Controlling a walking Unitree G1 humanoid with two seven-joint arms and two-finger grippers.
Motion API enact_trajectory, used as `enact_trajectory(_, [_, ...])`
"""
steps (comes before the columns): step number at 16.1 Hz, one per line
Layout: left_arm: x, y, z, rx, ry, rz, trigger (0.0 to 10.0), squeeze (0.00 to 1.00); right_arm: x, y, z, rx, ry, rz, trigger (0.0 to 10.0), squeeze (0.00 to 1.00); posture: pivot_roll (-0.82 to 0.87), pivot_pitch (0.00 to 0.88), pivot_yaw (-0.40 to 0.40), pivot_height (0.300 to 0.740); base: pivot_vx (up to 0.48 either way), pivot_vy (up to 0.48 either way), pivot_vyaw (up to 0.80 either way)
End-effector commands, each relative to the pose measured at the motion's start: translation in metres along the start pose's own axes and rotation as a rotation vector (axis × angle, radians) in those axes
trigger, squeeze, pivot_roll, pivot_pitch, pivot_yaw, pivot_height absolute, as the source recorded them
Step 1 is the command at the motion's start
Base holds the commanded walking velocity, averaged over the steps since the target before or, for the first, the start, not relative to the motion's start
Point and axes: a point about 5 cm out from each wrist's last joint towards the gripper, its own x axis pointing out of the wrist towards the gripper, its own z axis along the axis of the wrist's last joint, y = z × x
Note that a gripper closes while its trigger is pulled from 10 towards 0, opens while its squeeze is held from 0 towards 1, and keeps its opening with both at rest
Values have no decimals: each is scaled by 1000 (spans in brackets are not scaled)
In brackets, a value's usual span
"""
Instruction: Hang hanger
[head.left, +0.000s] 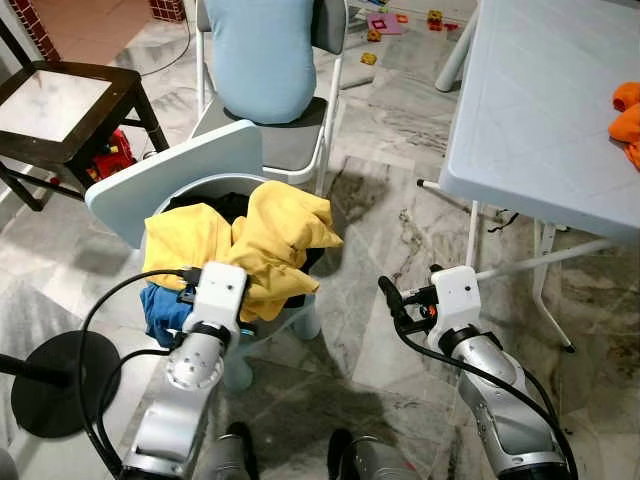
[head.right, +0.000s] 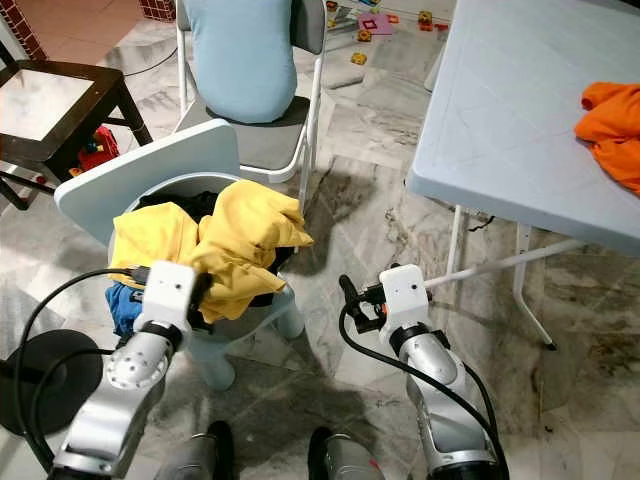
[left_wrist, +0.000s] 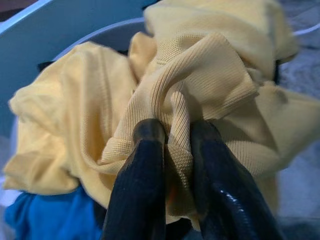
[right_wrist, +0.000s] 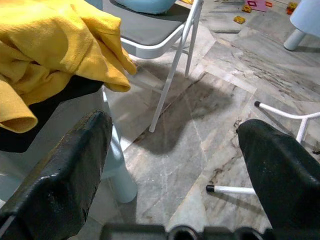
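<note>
Surveying the marble floor (head.left: 370, 200) first: white plastic table (head.left: 540, 120) on the robot's right, carrying an orange cloth (head.left: 628, 115) towards its near edge, well apart from the work. Folding chair (head.left: 325, 110) straight ahead with something pale blue draped over its back; dark side table (head.left: 60, 100) off to the left. Nearer, just beside the left arm, a small pale-blue chair (head.left: 170, 170) used as a dump for laundry: yellow garment (head.left: 270, 240) heaped on top, blue cloth (head.left: 165, 305) and something black underneath. Left gripper (left_wrist: 172, 135) pressed together on a raised fold of the yellow garment, fingers (left_wrist: 142, 165) either side of the ridge, cloth bunched between them; judged a pinch meant to lift the top layer clear of the heap. Right gripper (right_wrist: 175, 125) spread wide, holding nothing, held low over bare floor between the small chair and the table legs, apart from the laundry; probably kept free to take whatever comes up. Hanger: cannot tell where it lies, perhaps hidden inside or under the heap. No rail or hook made out either. Judged early in the task. Risk: whole heap dragging off the seat with the fold.
</note>
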Motion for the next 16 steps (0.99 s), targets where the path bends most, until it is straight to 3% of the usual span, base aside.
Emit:
enact_trajectory(1, [-5,-9,-1,-12,18,-54,0,0,-1,-2,-4,-2,19,-8,10000,0,-7,244,-84,740,0,0,0])
enact_trajectory(3, [-9,-18,3,36,10,-132,0,0,0,-2,-3,-11,16,-4,10000,0,-5,244,-87,740,0,0,0])
enact_trajectory(7, [-27,-25,8,394,-100,-272,0,0,-1,-1,-5,-11,18,-1,10000,0,2,248,-85,740,0,0,0])
enact_trajectory(9, [-32,-22,3,421,-116,-257,0,0,0,0,-4,-10,17,3,10000,0,2,248,-85,740,0,0,0])
enact_trajectory(10, [-32,-18,4,388,-120,-234,0,0,0,0,-4,-10,17,3,10000,0,2,248,-85,740,0,0,0])
enact_trajectory(11, [-30,-11,9,345,-151,-194,0,0,1,0,-4,-11,16,3,10000,0,5,246,-89,740,0,0,0])
enact_trajectory(13, [-26,-2,21,359,-224,-152,0,0,1,-2,-3,-12,16,1,10000,0,5,246,-89,740,0,0,0])
enact_trajectory(14, [-20,16,41,424,-335,-63,0,0,1,-2,-3,-13,16,1,10000,0,5,246,-89,740,0,0,0])
enact_trajectory(16, [-9,41,48,429,-346,31,0,0,2,0,-3,-12,15,4,10000,0,9,245,-92,740,0,0,0])
